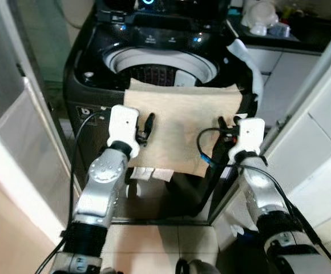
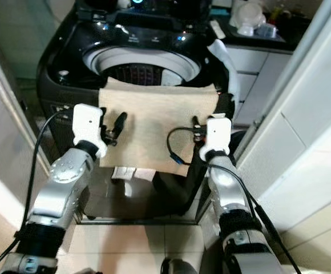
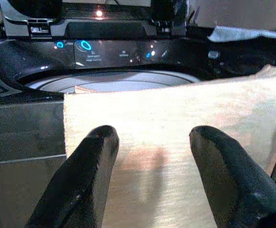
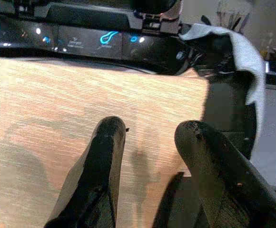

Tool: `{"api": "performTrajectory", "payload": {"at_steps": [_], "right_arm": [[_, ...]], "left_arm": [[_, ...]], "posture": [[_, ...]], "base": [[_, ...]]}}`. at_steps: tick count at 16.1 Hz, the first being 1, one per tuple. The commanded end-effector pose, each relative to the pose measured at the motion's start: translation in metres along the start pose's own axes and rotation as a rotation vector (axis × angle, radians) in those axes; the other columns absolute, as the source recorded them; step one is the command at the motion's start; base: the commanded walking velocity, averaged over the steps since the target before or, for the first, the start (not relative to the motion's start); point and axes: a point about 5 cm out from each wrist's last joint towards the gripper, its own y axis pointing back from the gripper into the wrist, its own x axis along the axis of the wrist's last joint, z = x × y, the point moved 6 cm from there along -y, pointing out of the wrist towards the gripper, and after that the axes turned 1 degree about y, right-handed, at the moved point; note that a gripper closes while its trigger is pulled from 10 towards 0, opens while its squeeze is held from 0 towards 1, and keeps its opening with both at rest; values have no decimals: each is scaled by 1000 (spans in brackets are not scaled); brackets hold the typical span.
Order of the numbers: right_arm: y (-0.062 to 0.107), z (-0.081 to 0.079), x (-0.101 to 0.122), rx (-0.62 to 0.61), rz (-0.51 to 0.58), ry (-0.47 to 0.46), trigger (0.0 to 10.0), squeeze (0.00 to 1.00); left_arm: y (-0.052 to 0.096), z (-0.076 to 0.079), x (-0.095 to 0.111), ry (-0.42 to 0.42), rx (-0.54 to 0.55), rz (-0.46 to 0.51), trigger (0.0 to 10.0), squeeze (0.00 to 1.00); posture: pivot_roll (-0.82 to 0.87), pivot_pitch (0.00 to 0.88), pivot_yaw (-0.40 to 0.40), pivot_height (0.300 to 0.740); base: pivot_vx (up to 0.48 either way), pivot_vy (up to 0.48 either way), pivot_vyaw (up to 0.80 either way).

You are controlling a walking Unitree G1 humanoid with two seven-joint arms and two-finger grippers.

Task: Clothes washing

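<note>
A beige cloth [image 1: 180, 123] hangs over the front rim of a black top-loading washing machine [image 1: 88, 71], whose drum [image 1: 160, 67] stands uncovered. My left gripper [image 1: 145, 129] is open just in front of the cloth's left part, fingers [image 3: 93, 161] spread with the fabric behind them. My right gripper [image 1: 227, 128] is open at the cloth's right edge, one finger [image 4: 104, 156] over the fabric and the other past its edge. The lit control panel [image 3: 109, 47] runs along the back of the machine.
A pale grey cloth [image 1: 242, 54] lies over the machine's right rear corner. A white panel [image 1: 23, 125] stands close on the left and white cabinets [image 1: 319, 131] on the right. A counter with dishes [image 1: 265, 20] is behind. White tags [image 1: 151, 173] hang below the beige cloth.
</note>
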Motion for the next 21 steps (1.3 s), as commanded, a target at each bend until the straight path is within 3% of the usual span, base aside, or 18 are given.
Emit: {"api": "performTrajectory", "payload": {"at_steps": [1,4,6,9,11,15,21], "right_arm": [[-3,6,10,-12,28,-2,10000,0],[6,11,0,-52,20,-53,10000,0],[6,5,-3,-62,12,-69,10000,0],[6,4,-4,-79,13,-80,10000,0],[2,-3,-1,-66,21,-76,10000,0],[-1,-10,3,-21,27,-49,10000,0],[-4,-9,4,-1,20,-27,10000,0]], "left_arm": [[0,1,-5,2,-4,-17,10000,0],[-2,2,-10,-72,-21,-25,10000,0],[1,2,-13,-137,-58,-42,10000,0],[0,0,-13,-167,-78,-52,10000,0],[-1,-9,-17,-67,-31,-67,10000,0],[-1,-6,-23,29,10,-77,10000,0],[-5,-5,-23,65,14,-65,10000,0]], "posture": [[-55,0,-54,724],[-57,0,-23,724],[-53,0,20,724],[-40,0,52,724],[-42,0,41,724],[-48,0,4,724],[-65,0,-10,724]], "base": [[0,0,0],[0,0,0],[0,0,0],[0,0,0],[0,0,0],[0,0,0],[-124,0,0]]}}
